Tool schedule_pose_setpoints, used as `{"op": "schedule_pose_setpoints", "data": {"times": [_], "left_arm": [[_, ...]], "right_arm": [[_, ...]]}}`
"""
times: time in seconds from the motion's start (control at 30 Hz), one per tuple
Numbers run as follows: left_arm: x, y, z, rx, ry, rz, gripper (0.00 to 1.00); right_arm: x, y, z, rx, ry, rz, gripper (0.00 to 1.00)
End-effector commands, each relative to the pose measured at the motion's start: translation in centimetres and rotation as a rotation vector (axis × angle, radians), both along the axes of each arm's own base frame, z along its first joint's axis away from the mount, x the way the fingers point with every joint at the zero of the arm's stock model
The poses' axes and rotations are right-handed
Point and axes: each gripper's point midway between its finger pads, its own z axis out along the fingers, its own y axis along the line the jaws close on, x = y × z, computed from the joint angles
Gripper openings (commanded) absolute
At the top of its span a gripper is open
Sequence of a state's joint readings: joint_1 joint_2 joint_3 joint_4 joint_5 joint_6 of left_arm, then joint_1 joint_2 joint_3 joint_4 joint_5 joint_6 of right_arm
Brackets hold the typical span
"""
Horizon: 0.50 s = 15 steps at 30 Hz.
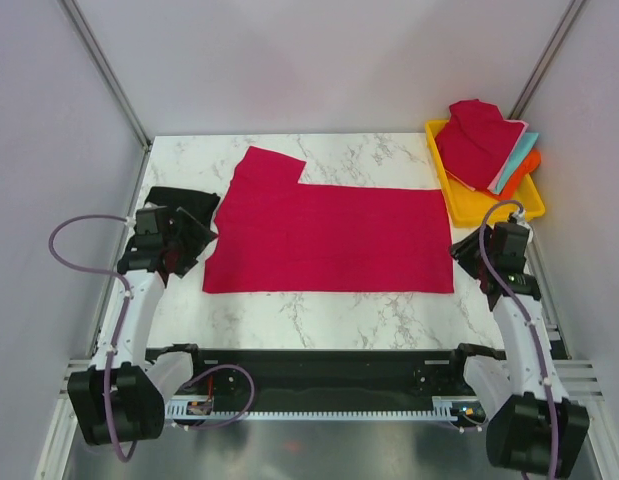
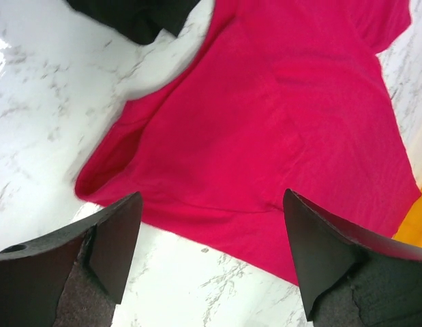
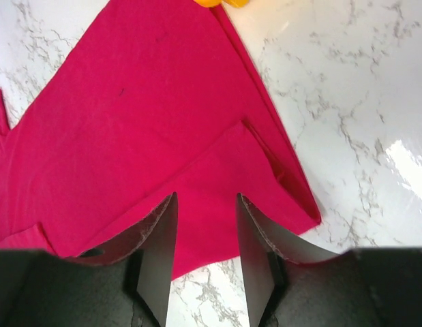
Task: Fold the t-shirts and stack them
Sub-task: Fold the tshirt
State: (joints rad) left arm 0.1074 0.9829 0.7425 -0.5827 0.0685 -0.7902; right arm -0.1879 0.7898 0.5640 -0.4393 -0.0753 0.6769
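Note:
A crimson t-shirt (image 1: pixel 329 235) lies flat and partly folded in the middle of the marble table, one sleeve sticking out at the back left. It also shows in the left wrist view (image 2: pixel 279 116) and the right wrist view (image 3: pixel 149 129). A black t-shirt (image 1: pixel 179 203) lies at the table's left edge. Folded crimson (image 1: pixel 476 140), teal (image 1: pixel 516 160) and orange (image 1: pixel 530 162) shirts are stacked in the yellow tray. My left gripper (image 1: pixel 194 240) hovers open and empty at the crimson shirt's near left corner (image 2: pixel 88 184). My right gripper (image 1: pixel 467 250) is open and empty over its near right corner (image 3: pixel 306 211).
The yellow plastic tray (image 1: pixel 467 208) stands at the back right of the table, just beyond my right gripper. Grey walls close in the left, back and right sides. Bare marble (image 1: pixel 319 320) runs along the front edge between the shirt and the arm bases.

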Motion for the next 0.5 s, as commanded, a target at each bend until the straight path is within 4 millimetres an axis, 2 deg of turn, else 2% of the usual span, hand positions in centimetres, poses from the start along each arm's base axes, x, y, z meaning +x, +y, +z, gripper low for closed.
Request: {"op": "schedule_pose_setpoints", "data": {"times": [0.0, 0.03, 0.1, 0.13, 0.17, 0.23, 0.27, 0.3, 0.33, 0.37, 0.4, 0.43, 0.47], "left_arm": [[4.3, -0.3, 4.0, 0.039, -0.161, -0.112, 0.91], [5.4, -0.4, 4.3, 0.043, -0.163, -0.127, 0.91], [7.5, -1.0, 5.1, 0.033, -0.218, -0.169, 0.92], [8.7, -1.3, 4.9, 0.025, -0.209, -0.182, 0.93], [9.8, -1.6, 5.3, 0.02, -0.228, -0.194, 0.94], [12.0, -2.0, 4.8, -0.007, -0.214, -0.204, 0.94], [12.7, -2.1, 4.7, -0.019, -0.212, -0.203, 0.94], [13.7, -2.2, 4.6, -0.035, -0.216, -0.194, 0.94], [14.9, -2.4, 5.3, -0.043, -0.233, -0.196, 0.94], [16.0, -2.6, 3.7, -0.062, -0.196, -0.198, 0.94], [17.5, -3.0, 5.0, -0.069, -0.238, -0.204, 0.94], [18.3, -3.3, 4.9, -0.077, -0.241, -0.209, 0.94], [19.4, -3.6, 3.4, -0.089, -0.212, -0.212, 0.94]], "right_arm": [[3.8, 0.1, 2.0, -0.048, -0.051, 0.077, 0.47], [4.7, 0.2, 3.0, -0.057, -0.068, 0.088, 0.47], [6.5, 1.3, 2.5, -0.082, -0.052, 0.128, 0.47], [7.8, 1.7, 3.6, -0.099, -0.082, 0.136, 0.48], [8.6, 2.5, 2.5, -0.127, -0.043, 0.144, 0.48], [10.7, 4.3, 2.2, -0.153, -0.033, 0.17, 0.48], [11.3, 4.9, 3.3, -0.15, -0.066, 0.18, 0.49], [12.6, 5.3, 2.6, -0.157, -0.043, 0.181, 0.49], [13.6, 5.5, 2.6, -0.156, -0.048, 0.18, 0.48], [14.4, 6.0, 1.2, -0.16, -0.012, 0.19, 0.48], [15.6, 6.0, 1.9, -0.171, -0.03, 0.183, 0.48], [16.4, 6.2, 1.9, -0.176, -0.036, 0.184, 0.48], [17.0, 6.4, 0.6, -0.188, -0.007, 0.187, 0.48]]}}
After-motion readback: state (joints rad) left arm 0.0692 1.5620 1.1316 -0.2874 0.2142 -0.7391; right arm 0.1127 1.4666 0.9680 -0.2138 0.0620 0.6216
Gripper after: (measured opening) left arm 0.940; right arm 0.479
